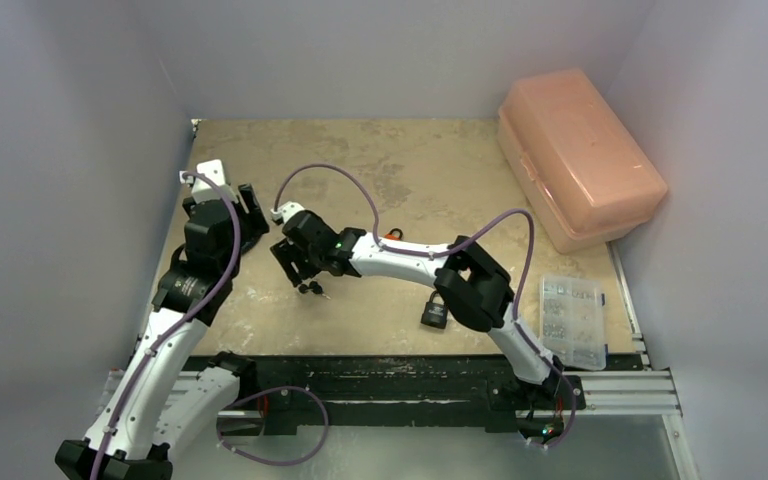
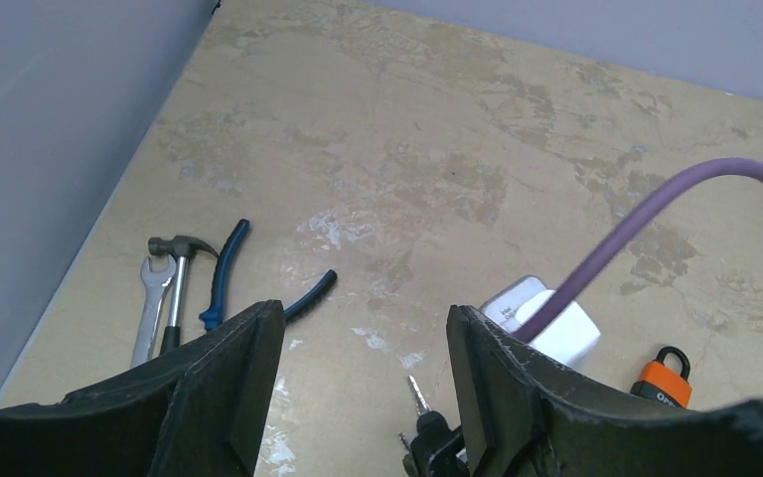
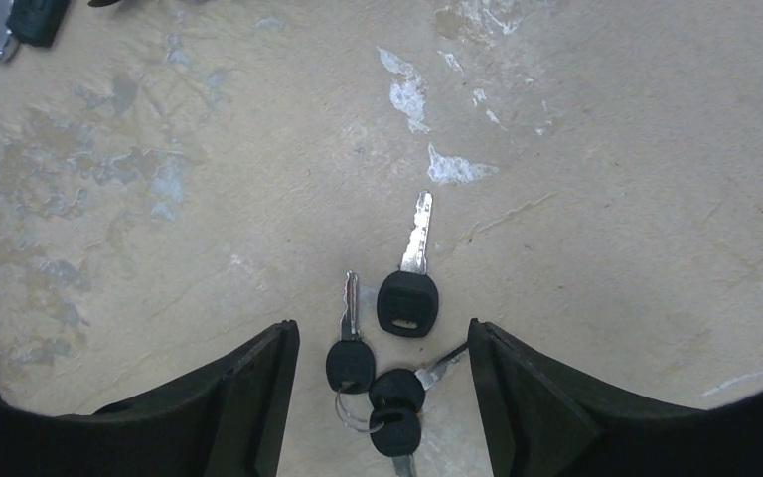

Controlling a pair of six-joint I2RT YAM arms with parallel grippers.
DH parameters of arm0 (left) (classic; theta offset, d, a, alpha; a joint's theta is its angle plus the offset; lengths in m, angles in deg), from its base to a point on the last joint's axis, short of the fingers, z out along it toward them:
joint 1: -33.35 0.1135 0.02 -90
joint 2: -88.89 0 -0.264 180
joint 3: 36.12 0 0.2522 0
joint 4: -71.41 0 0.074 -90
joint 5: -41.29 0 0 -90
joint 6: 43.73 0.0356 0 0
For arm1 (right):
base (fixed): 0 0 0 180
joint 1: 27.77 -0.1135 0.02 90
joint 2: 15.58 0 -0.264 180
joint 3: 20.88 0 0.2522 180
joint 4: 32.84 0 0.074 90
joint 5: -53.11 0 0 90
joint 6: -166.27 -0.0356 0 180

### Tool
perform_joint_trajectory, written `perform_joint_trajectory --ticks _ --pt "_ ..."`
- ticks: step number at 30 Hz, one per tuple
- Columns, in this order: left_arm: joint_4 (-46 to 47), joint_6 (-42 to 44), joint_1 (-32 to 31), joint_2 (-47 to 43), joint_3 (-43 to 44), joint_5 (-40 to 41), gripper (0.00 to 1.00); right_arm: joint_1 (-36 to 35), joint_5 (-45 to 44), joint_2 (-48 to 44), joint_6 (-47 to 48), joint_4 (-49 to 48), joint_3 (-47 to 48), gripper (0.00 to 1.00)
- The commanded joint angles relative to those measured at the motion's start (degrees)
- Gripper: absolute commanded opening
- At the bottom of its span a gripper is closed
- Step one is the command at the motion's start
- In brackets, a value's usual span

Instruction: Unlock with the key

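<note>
- Counter point(image 1: 410, 160): mottled tan surface carrying every item. Only the overhead view shows it whole.
- Pink lidded box point(image 1: 580, 155): well beyond the right jaws and to their right, at the back right corner. Overhead view only.
- Left arm point(image 1: 175, 330): stands at the left edge. The left jaws are released; the fingers point(image 2: 228, 397) are apart with nothing between them.
- Right arm point(image 1: 400, 258): reaches across to left of centre. The right jaws are released; the fingers point(image 3: 248, 407) stand apart on either side of the keys and touch none of them.
- Clear compartment case point(image 1: 572, 320): nearer the front than the right jaws and well to their right, at the right edge. Overhead view only.
- Hammer point(image 2: 176, 288), wrench point(image 2: 149, 308), blue-handled pliers point(image 2: 224, 273): ahead of the left jaws and to their left, near the wall. The left wrist view shows them; overhead, the left arm hides them.
- Black padlock point(image 1: 434, 312): on the counter nearer the front than the right jaws, just beside the right arm's elbow. Overhead view only.
- Orange padlock point(image 2: 664, 383): right of the left jaws. It is plain in the left wrist view; overhead, only an orange sliver shows.
- Single key point(image 3: 409, 288): black head, lying between the right fingers, blade pointing away from the jaws.
- Ringed key bunch point(image 3: 373, 397): just beside the single key, deeper between the right jaws. Overhead, the keys are only dark specks.
</note>
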Motion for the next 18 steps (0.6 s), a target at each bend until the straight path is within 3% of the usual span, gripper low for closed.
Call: perform_joint_trajectory --ticks 1,18 --pt "2.7 -0.7 0.6 -1.5 -0.4 -0.8 0.65 -0.1 -2.0 2.2 -1.3 2.1 4.8 0.69" --pt "2.9 -0.6 1.2 -2.0 -0.5 -1.6 0.65 -1.1 -6.1 -1.6 -7.5 6.9 -0.6 0.64"
